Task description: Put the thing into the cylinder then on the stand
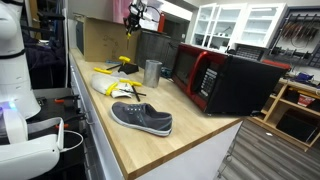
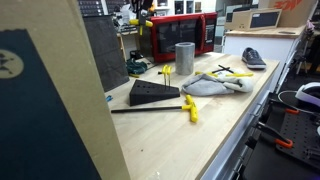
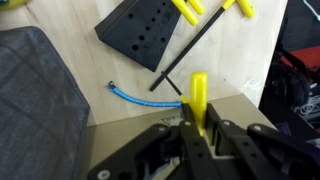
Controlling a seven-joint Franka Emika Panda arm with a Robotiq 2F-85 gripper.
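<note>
My gripper (image 3: 200, 132) is shut on a thin yellow thing (image 3: 199, 95) that sticks out past the fingertips. In an exterior view the gripper (image 1: 135, 17) hangs high above the far end of the wooden counter. The grey metal cup (image 1: 152, 72) stands upright on the counter in front of the microwave, and it also shows in the other view (image 2: 184, 58). The small black stand with holes sits just beyond the cup. The stand is in the wrist view, but the cup is not.
A red-fronted microwave (image 1: 215, 80) stands beside the cup. A grey shoe (image 1: 140, 118) lies near the counter's front end, and a crumpled pale cloth lies between it and the stand. Below me are the black stand with holes (image 3: 150, 30), a black rod, a blue cable (image 3: 145, 98) and a cardboard box (image 1: 100, 40).
</note>
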